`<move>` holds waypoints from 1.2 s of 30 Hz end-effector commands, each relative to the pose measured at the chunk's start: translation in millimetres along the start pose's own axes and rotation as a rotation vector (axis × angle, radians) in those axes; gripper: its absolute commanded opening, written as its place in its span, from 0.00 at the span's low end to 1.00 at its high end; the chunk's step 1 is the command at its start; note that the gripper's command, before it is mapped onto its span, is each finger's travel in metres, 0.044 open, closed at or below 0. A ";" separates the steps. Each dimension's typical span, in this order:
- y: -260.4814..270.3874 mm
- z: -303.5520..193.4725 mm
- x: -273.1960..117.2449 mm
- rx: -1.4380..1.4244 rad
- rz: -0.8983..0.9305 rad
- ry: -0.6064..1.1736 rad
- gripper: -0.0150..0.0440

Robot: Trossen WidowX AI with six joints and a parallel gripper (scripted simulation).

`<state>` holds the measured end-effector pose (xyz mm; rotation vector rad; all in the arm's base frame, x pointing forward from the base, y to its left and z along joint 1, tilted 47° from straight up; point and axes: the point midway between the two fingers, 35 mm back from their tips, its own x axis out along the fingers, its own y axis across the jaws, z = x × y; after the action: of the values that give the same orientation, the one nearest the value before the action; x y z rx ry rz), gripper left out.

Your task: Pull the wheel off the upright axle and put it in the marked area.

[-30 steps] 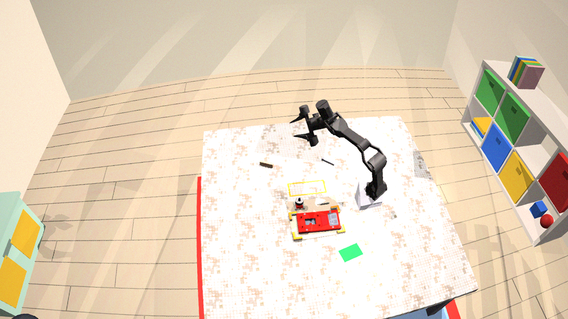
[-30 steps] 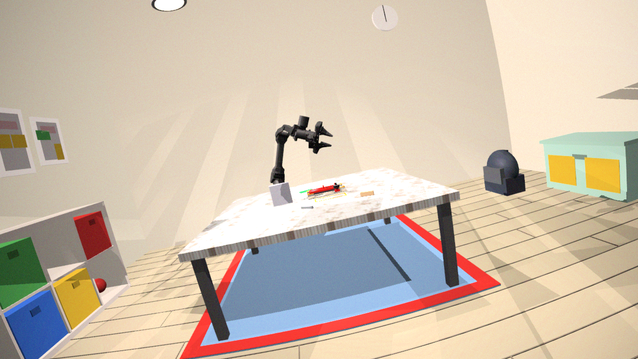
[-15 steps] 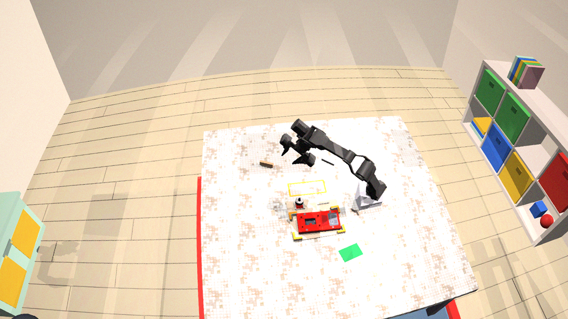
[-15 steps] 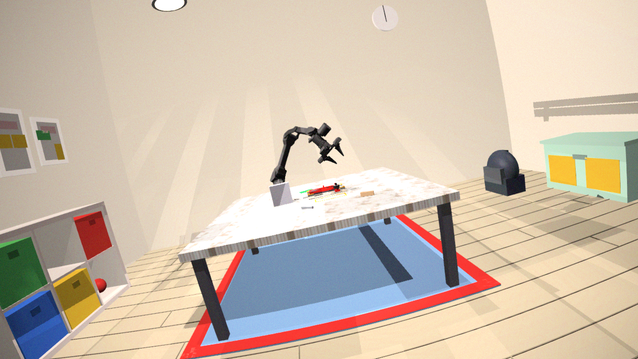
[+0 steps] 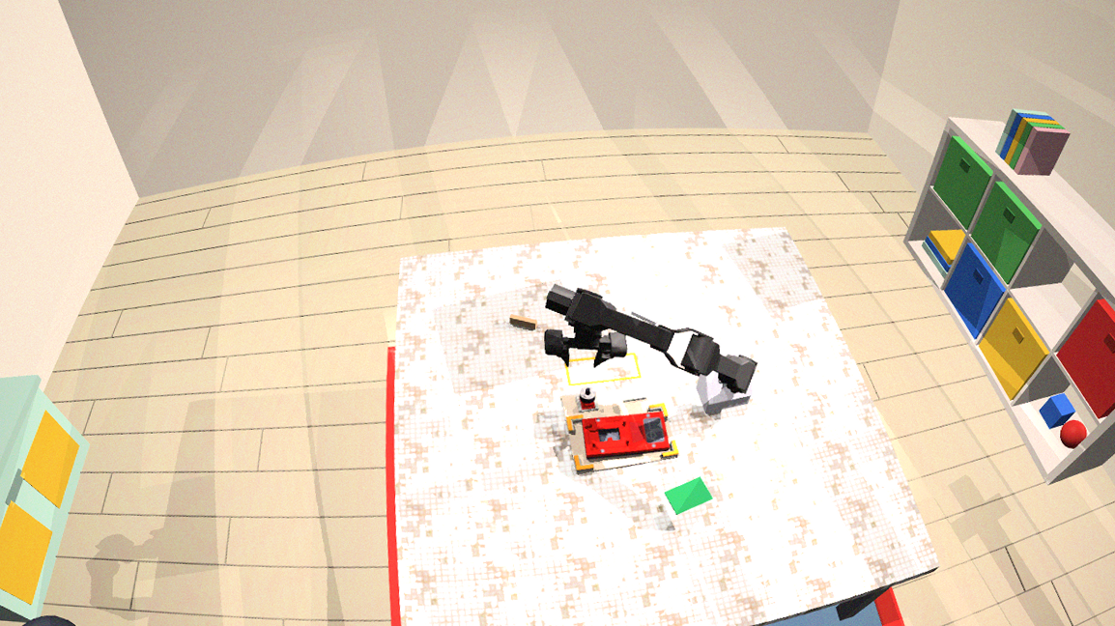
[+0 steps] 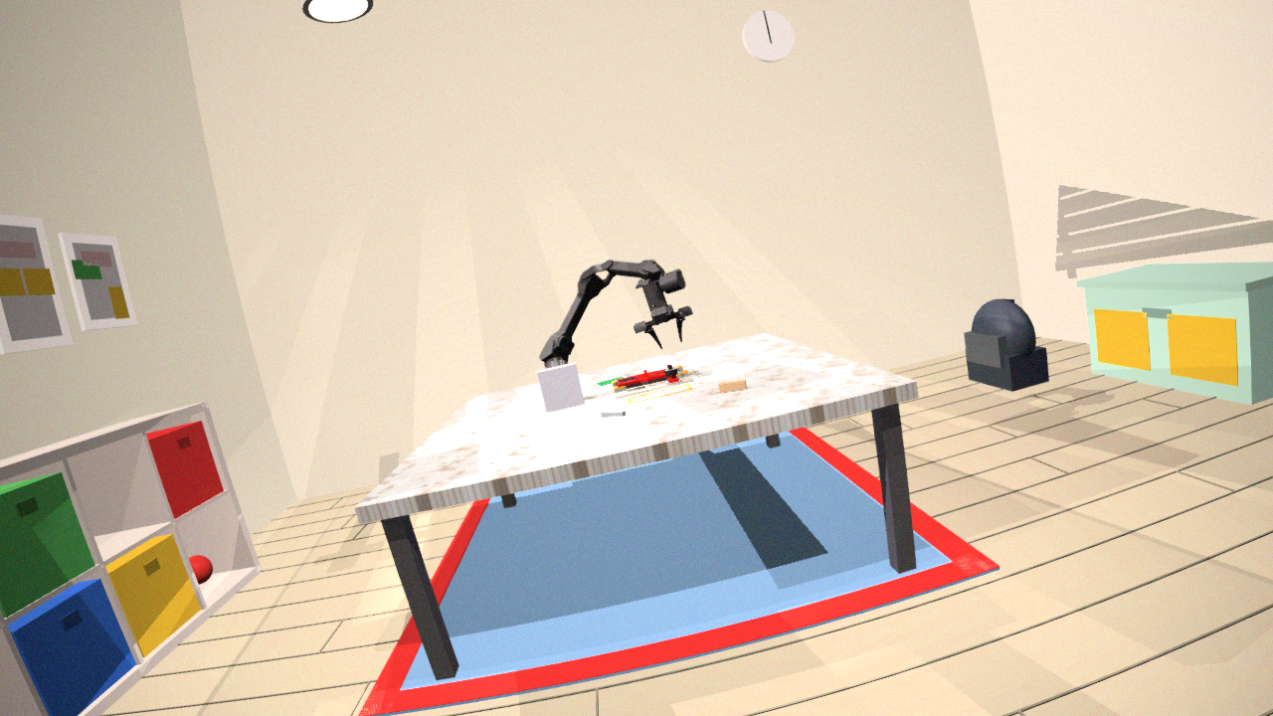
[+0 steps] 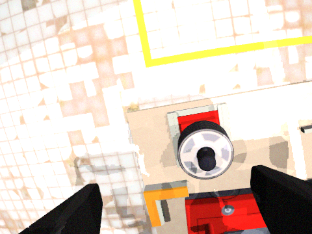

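Wheel [image 7: 205, 155] on axle, fingers apart above, empty

Top view high overhead, exterior low sideways, both sharing table [image 5: 531, 518].

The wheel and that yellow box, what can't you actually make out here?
- Axle: in the wrist view, the wheel covers all but its dark tip.
- Marked area: wrist view, the top and right edges of the picture cut it off; top view, the gripper overlaps its upper side.
- Wheel, exterior view: too small to pick out among the red parts.
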<state>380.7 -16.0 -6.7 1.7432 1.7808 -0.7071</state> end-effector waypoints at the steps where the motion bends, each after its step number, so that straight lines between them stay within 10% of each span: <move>1: -11.2 -20.7 11.3 -0.081 -0.122 0.017 0.76; 28: -24.2 -25.4 84.8 -0.081 -0.122 0.020 0.76; 36: -23.6 -25.4 81.7 -0.089 -0.128 0.016 0.54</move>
<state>355.6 59.4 -46.1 1.5948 1.9168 -0.6583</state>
